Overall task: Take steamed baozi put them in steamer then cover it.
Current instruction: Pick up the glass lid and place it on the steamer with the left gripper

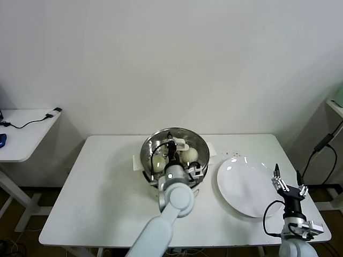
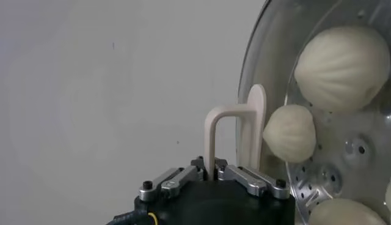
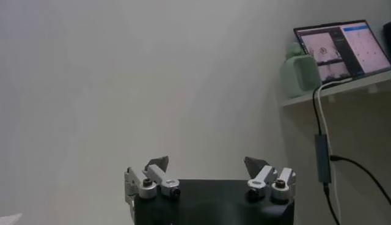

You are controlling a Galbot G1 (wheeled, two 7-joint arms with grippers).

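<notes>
The steel steamer (image 1: 147, 150) stands at the table's middle back, with the glass cover (image 1: 185, 135) over it. Whether the cover's rim rests on the pot I cannot tell. Through the glass I see steamed baozi (image 1: 191, 155) on the perforated tray; in the left wrist view three of them show (image 2: 342, 58), (image 2: 289, 132), (image 2: 342, 214). My left gripper (image 1: 170, 155) (image 2: 211, 173) is shut on one leg of the cover's white handle (image 2: 235, 119). My right gripper (image 1: 286, 179) (image 3: 208, 162) stands open and empty, fingers up, beside the plate.
An empty white plate (image 1: 244, 187) lies right of the steamer. A small white side table (image 1: 27, 134) with cables stands at far left. At far right a shelf (image 3: 342, 88) holds a laptop (image 3: 342, 46), with a cable hanging down.
</notes>
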